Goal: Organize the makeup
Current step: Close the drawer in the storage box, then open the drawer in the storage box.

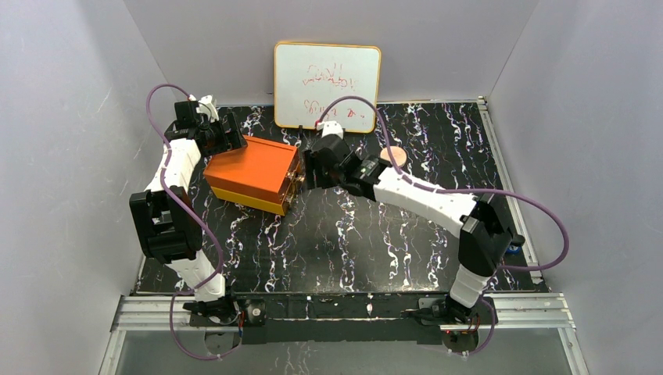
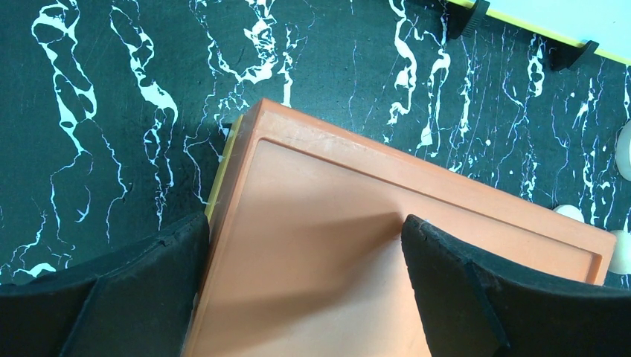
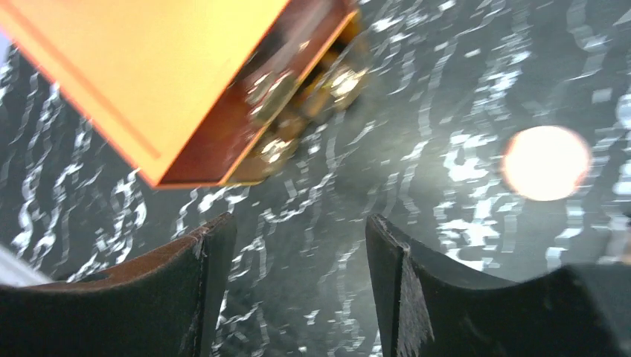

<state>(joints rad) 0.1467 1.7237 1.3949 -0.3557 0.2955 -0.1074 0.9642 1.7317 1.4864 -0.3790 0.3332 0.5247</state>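
Presently, the left gripper (image 2: pixel 303 297) is being held with its jaws wide apart over the top of the orange box (image 2: pixel 357 245), which is filling the lower middle of the left wrist view; nothing is being gripped. The right gripper (image 3: pixel 298 297) is also being held apart and empty at the bottom of the right wrist view. It is facing the drawer front (image 3: pixel 238 126) at the upper middle of that frame, where shiny knobs (image 3: pixel 344 80) are being shown, perhaps three, though blur is making the count unsure. The only makeup being seen clearly is the flat peach disc (image 3: pixel 547 162), lying on the dark marbled table (image 1: pixel 352 234) at the right of the right wrist view. In the top view it is lying just beside the right arm (image 1: pixel 422 199), below the whiteboard (image 1: pixel 327 84); a blue piece is being partly shown beside that arm's base. The main risk is being judged as follows: if a drawer is pulled by the right gripper while the box is not being pinned firmly by the left, the whole box is likely to be dragged or swung across the table rather than opened. A knob could also be missed or slipped off, since the jaws are standing wider than the knobs appear. The disc could be swept aside by the arm during a sideways reach, and being flat, it is likely to be hard to pinch off the table.
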